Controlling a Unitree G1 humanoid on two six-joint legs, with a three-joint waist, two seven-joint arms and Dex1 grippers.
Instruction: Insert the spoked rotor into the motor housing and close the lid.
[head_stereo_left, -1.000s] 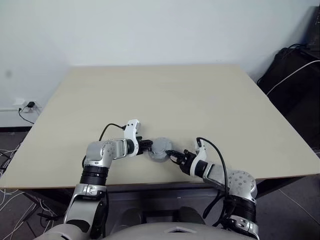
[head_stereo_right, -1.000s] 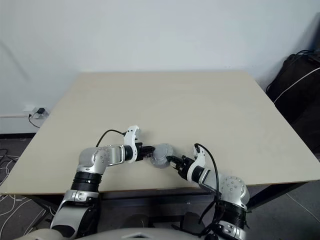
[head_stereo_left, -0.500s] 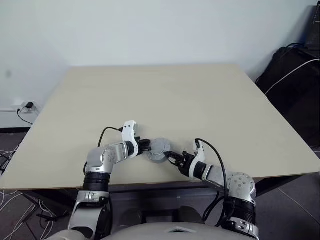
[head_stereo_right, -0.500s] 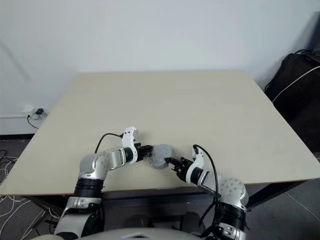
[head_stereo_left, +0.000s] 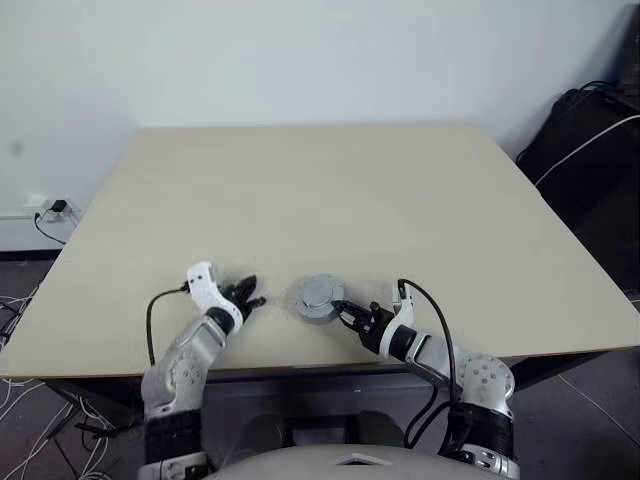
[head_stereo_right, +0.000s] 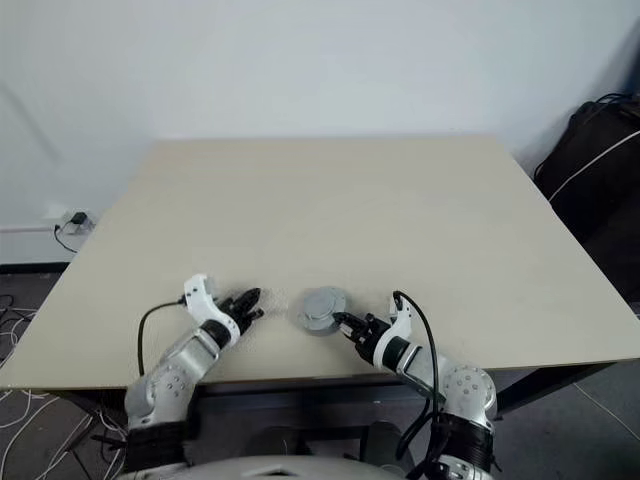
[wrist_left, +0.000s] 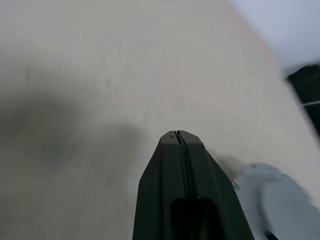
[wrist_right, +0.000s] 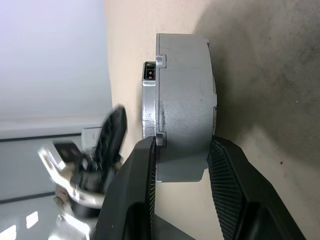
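The assembled unit, a squat round silver-grey metal motor housing (head_stereo_left: 319, 297) with the plain grey disc lid (wrist_right: 150, 107) seated on top, stands near the front edge of the pale beige worktop (head_stereo_left: 330, 190), between the two arms. In the right wrist view its cast side wall is matt and faintly scuffed, with small lugs at the lid seam and a little dark connector port on the rim; the spoked rotor cannot be seen and is judged to be enclosed inside. The right claw (wrist_right: 181, 152) is partly closed on the housing, one black finger against the lid face and the other against the base. The left claw (head_stereo_left: 247, 291) is fully shut on nothing and sits well to the left of the unit, apart from it. The part looks rigid, dense for its size and smooth enough to slip under a light pinch; the flat faces or the rim, clear of the connector port, appear the soundest holds. The lid looks flush, so closure is judged complete or nearly so.
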